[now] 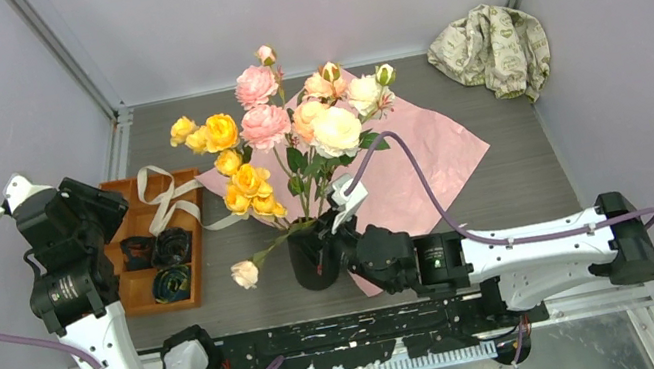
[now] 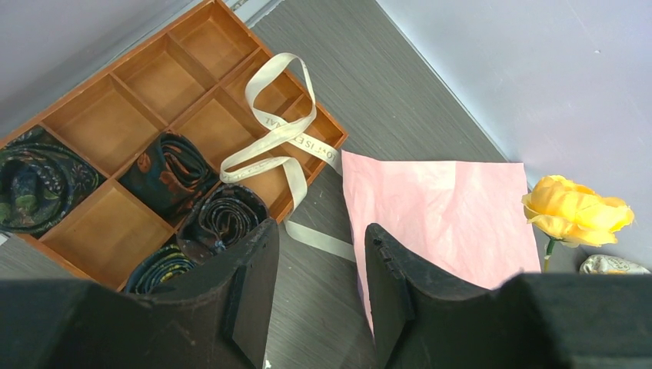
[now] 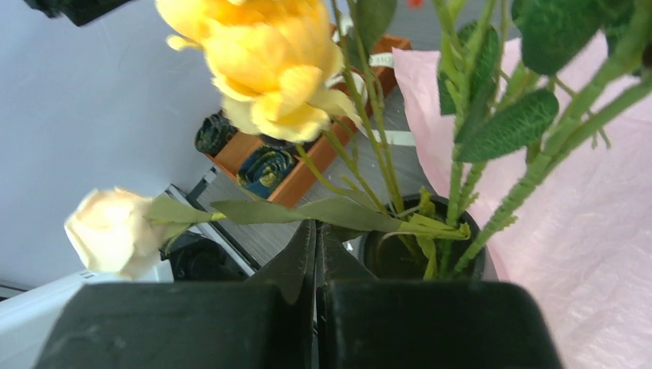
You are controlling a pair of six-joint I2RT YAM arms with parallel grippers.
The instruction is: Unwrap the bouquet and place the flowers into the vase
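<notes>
The flowers (image 1: 293, 129), yellow, pink and cream roses, stand with their stems in the black vase (image 1: 314, 260). One cream rose (image 1: 244, 274) droops out to the vase's left. The bouquet's pink wrapping paper (image 1: 431, 161) lies spread flat behind the vase, and the beige ribbon (image 1: 165, 197) is draped over the tray. My right gripper (image 1: 342, 246) is shut at the vase's right rim (image 3: 461, 231). The drooping rose's leafy stem (image 3: 307, 209) crosses just above its closed tips (image 3: 316, 227). My left gripper (image 2: 319, 238) hangs open and empty above the tray.
A wooden compartment tray (image 1: 142, 283) holding dark coiled rolls (image 1: 171, 244) sits at the left. A crumpled beige patterned cloth (image 1: 491, 44) lies in the back right corner. Walls close in the table on three sides. A yellow rose (image 2: 578, 211) shows in the left wrist view.
</notes>
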